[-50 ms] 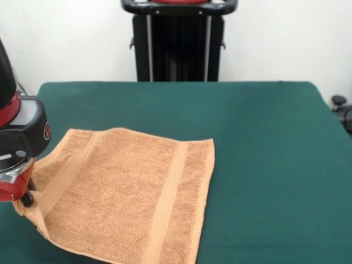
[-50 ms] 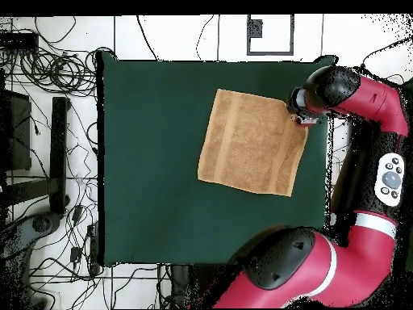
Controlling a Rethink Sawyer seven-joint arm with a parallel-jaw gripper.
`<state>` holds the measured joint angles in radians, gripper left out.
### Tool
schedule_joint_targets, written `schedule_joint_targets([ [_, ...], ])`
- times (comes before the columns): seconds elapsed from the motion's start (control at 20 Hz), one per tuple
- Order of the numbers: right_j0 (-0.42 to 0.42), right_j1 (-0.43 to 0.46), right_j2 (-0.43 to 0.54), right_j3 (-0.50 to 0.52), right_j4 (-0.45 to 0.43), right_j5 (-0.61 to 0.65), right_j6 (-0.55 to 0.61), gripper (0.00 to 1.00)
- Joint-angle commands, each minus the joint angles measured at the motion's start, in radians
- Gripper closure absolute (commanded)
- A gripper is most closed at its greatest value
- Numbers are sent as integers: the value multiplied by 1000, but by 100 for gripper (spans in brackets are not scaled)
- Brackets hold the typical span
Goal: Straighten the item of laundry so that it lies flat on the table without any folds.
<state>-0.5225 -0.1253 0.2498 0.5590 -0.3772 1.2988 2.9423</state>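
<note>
The item of laundry (image 1: 126,187), an orange-tan terry towel with two woven bands, lies spread on the green table (image 1: 264,137) at the front left of the front view. It is mostly flat, and its left corner is drawn out to a point. My gripper (image 1: 26,201) sits at that point, at the picture's left edge, and looks shut on the cloth. In the overhead view the towel (image 2: 250,144) lies slightly skewed on the table (image 2: 153,161), with the gripper (image 2: 302,119) over its upper right corner.
The red arm (image 2: 363,97) curves along the table's right side in the overhead view, and its base (image 2: 282,270) overlaps the bottom edge. Cables and stands (image 2: 48,73) lie on the floor to the left. Green tabletop stretches wide beyond the towel.
</note>
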Motion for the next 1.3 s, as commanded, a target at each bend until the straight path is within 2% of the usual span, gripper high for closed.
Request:
schedule_joint_targets([
  [0.05, 7, 50, 71, 83, -39, -151, -409, 100],
  [0.6, -19, 77, 85, 103, -36, -232, -452, 100],
  [0.65, -18, 76, 82, 107, -35, -236, -450, 0],
  [1.3, -11, 54, 59, 160, -23, -279, -390, 0],
])
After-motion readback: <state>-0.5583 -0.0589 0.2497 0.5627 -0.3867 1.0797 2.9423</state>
